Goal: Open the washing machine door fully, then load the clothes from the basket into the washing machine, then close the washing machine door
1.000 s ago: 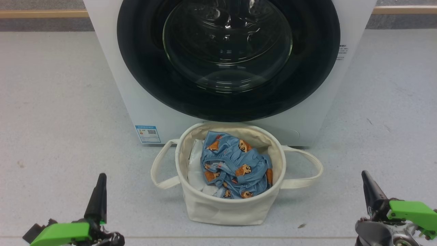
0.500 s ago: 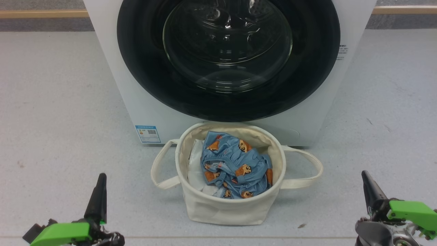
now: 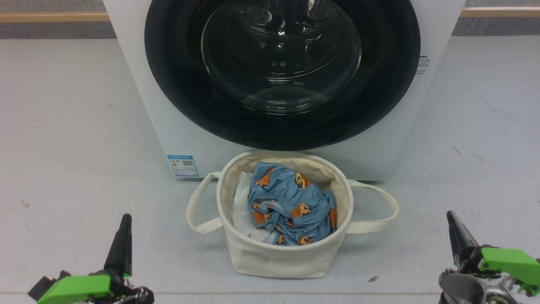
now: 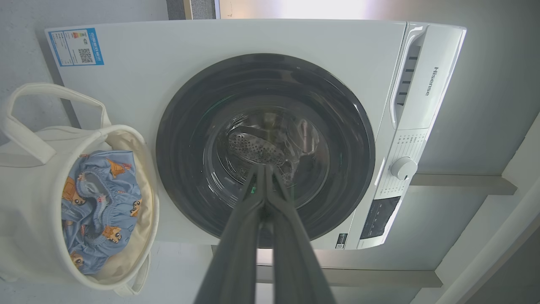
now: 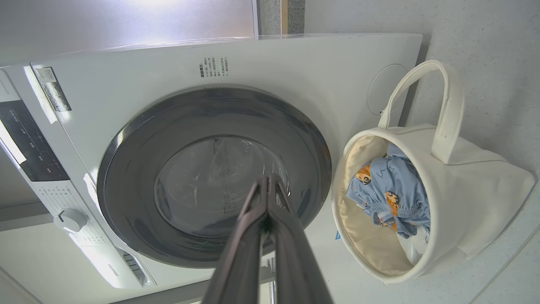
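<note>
The white washing machine (image 3: 168,122) fills the top of the head view, its round black-rimmed glass door (image 3: 282,55) flat against the front. Directly before it on the floor stands the cream canvas basket (image 3: 278,257), with the light blue bear-print clothes (image 3: 291,204) bunched inside over a plain white cloth (image 3: 241,207). My left gripper (image 3: 125,219) rests low at the left, shut and empty. My right gripper (image 3: 451,216) sits low at the right, also shut and empty. Both wrist views show the door (image 4: 265,150) (image 5: 211,177), the basket (image 4: 25,202) (image 5: 476,202) and touching fingertips (image 4: 262,169) (image 5: 266,181).
Pale grey speckled floor (image 3: 71,139) spreads on both sides of the machine. A wooden skirting strip (image 3: 50,17) runs along the far wall. The machine's control panel with a round dial (image 4: 403,168) sits along its top. A blue label sticker (image 3: 182,165) marks the lower front corner.
</note>
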Controlling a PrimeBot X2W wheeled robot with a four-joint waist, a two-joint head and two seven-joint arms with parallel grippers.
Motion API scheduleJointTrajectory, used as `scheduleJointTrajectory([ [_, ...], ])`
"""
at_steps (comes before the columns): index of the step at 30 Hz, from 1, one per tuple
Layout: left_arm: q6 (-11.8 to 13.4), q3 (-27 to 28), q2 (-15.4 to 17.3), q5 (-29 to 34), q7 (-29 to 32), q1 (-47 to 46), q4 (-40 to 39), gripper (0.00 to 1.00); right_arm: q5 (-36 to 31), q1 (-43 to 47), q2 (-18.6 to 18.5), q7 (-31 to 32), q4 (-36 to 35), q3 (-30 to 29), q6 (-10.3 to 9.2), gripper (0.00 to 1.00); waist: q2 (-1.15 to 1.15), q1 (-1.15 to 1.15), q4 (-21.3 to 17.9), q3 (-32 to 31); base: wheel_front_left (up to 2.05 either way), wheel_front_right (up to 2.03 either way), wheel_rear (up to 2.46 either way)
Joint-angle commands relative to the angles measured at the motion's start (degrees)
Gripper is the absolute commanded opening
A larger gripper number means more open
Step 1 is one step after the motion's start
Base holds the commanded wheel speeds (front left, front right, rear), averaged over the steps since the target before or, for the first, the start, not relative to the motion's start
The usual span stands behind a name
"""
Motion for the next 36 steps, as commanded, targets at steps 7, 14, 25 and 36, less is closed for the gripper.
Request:
scheduleJointTrajectory([
  [7, -0.4, 1.9, 0.4, 0.6, 0.0, -1.4, -1.5, 0.00, -0.2, -1.5, -0.2, 0.5, -1.8, 1.2, 0.01, 0.00, 0.00, 0.00, 0.0, 0.0, 0.00, 0.00, 0.00],
  [14, 0.2, 0.0, -0.1, 0.0, -0.1, 0.1, 1.7, 1.00, 0.0, 0.0, 0.1, -0.2, 1.7, 0.2, 0.00, 1.00, 0.00, 0.01, 0.0, 0.0, 0.00, 0.00, 0.00],
  [25, 0.3, 0.4, 0.5, 0.8, -1.1, -1.5, 1.7, 1.00, 1.3, -2.3, 0.1, -1.9, 2.7, 0.3, 0.00, 1.00, 0.00, 0.01, 0.5, 0.1, 0.00, 0.00, 0.00],
  [36, 0.1, -0.7, 1.7, 4.7, -3.3, -2.5, 1.4, 1.00, -0.4, -3.6, -0.1, -3.4, 1.0, 1.2, 0.00, 1.00, 0.00, 0.00, 0.8, 0.2, 0.00, 0.00, 0.00],
])
